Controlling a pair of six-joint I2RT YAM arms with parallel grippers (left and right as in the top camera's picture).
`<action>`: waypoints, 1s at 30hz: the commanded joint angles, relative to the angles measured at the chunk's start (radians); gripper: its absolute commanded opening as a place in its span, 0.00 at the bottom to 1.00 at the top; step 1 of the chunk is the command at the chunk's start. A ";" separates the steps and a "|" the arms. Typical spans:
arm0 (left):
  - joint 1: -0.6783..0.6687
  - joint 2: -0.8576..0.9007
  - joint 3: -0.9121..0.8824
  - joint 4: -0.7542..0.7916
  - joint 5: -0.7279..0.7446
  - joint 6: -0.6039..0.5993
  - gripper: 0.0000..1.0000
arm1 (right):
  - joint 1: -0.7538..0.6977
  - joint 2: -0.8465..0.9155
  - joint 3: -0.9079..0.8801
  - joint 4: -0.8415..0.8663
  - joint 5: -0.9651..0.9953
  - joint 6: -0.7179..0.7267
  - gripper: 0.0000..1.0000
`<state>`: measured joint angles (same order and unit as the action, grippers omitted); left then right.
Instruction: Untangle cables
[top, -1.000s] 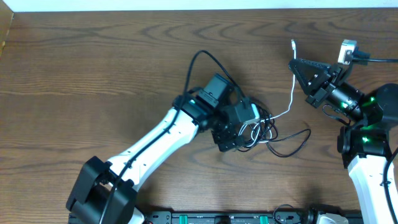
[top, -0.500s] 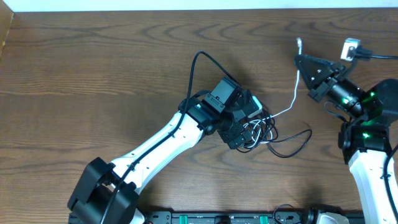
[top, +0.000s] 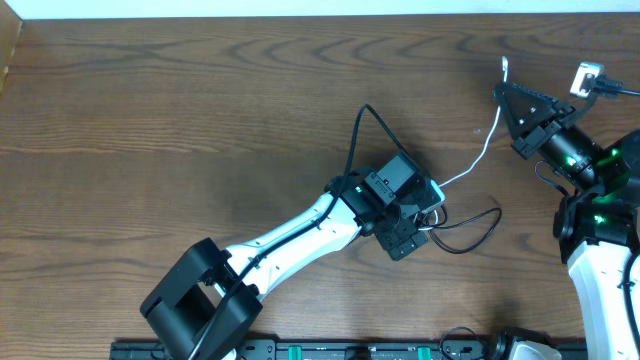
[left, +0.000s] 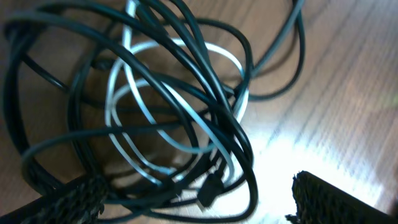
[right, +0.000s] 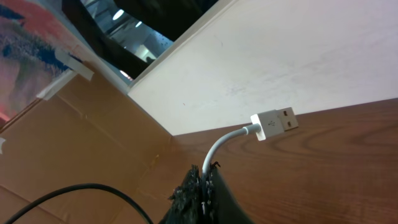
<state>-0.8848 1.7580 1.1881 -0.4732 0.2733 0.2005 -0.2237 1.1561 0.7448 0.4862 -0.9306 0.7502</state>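
A bundle of black cables (top: 455, 225) lies on the wooden table, mostly under my left gripper (top: 412, 222). In the left wrist view the black cables (left: 186, 93) loop over coils of the white cable (left: 130, 134), and a black plug (left: 211, 186) lies between the open fingers (left: 196, 199). The white cable (top: 478, 160) runs from the bundle up and right to my right gripper (top: 505, 92), which is shut on it near its end. The right wrist view shows the white USB plug (right: 275, 123) sticking out past the shut fingertips (right: 205, 177).
The brown wooden table (top: 180, 130) spreads to the left and back. A white wall edge (right: 298, 56) and cardboard (right: 74, 137) stand behind the table. A thick black arm wire (top: 355, 135) arcs over the left arm. A black rail (top: 380, 350) runs along the front edge.
The right gripper has moved up and right, pulling the white cable straighter. The left gripper has shifted right and down over the bundle.
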 joint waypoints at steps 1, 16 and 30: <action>-0.009 -0.005 -0.036 0.040 -0.032 -0.035 0.95 | -0.018 0.001 0.011 -0.001 0.008 0.004 0.01; -0.009 0.017 -0.150 0.248 -0.032 -0.042 0.71 | -0.019 0.001 0.011 -0.001 0.009 0.004 0.01; -0.009 0.097 -0.150 0.274 -0.032 -0.042 0.23 | -0.020 0.001 0.011 -0.001 0.008 0.004 0.01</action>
<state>-0.8921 1.8503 1.0393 -0.2047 0.2554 0.1577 -0.2394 1.1564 0.7448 0.4862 -0.9268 0.7509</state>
